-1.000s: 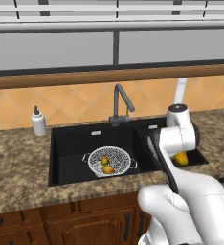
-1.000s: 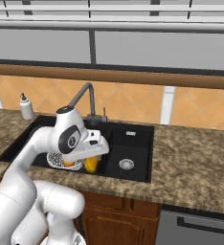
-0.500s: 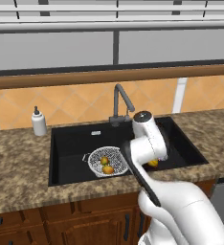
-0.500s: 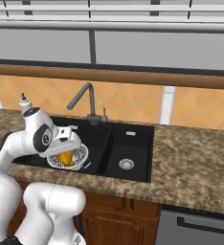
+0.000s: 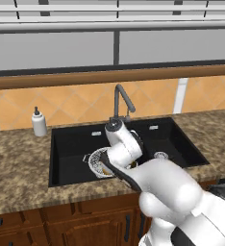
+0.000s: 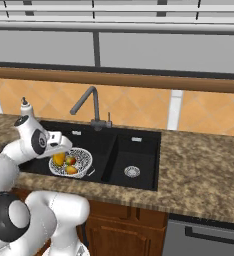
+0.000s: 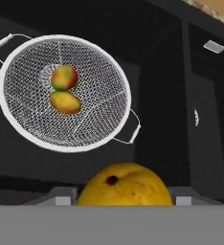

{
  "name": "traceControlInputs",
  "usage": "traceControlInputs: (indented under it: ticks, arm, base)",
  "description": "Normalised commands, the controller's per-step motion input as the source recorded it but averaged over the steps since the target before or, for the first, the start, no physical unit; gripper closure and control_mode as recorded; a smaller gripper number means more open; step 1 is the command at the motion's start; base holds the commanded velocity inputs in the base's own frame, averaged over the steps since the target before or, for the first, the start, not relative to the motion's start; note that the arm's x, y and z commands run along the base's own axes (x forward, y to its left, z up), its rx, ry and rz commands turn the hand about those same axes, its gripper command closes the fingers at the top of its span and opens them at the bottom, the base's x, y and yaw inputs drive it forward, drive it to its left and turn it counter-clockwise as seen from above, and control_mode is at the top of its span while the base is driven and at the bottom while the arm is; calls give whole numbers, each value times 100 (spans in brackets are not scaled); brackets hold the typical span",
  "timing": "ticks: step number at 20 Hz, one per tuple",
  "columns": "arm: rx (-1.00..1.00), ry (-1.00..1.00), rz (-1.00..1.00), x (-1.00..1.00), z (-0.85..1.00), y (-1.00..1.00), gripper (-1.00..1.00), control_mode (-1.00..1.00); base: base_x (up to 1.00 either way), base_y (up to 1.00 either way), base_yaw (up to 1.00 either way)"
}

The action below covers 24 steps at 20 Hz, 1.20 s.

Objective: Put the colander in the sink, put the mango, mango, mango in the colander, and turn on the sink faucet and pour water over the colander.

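Jaws clamp mango (image 7: pixel 125 184) above colander (image 7: pixel 63 92).

No text, label, brand, number or sign could be read anywhere in these views.

3 mangos (image 7: pixel 125 184), 1 colander (image 7: pixel 18 125), 1 faucet (image 6: pixel 87 104), 1 sink (image 6: pixel 139 155).
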Motion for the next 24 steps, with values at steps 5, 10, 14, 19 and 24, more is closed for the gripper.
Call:
traceControlInputs:
  ticks: [5,10,14,19,24]
  arm:
    - [0,5,-11,81,-25,21,100,-100]
    - [15,2,-2,51,-44,-1,100,-100]
    - [12,3,0,51,-40,6,100,-100]
    - [8,4,0,37,-49,-1,100,-100]
    - [4,0,0,29,-46,0,100,-100]
  base:
    - [0,0,0]
    - [0,0,0]
    - [0,0,0]
    - [0,0,0]
    - [0,0,0]
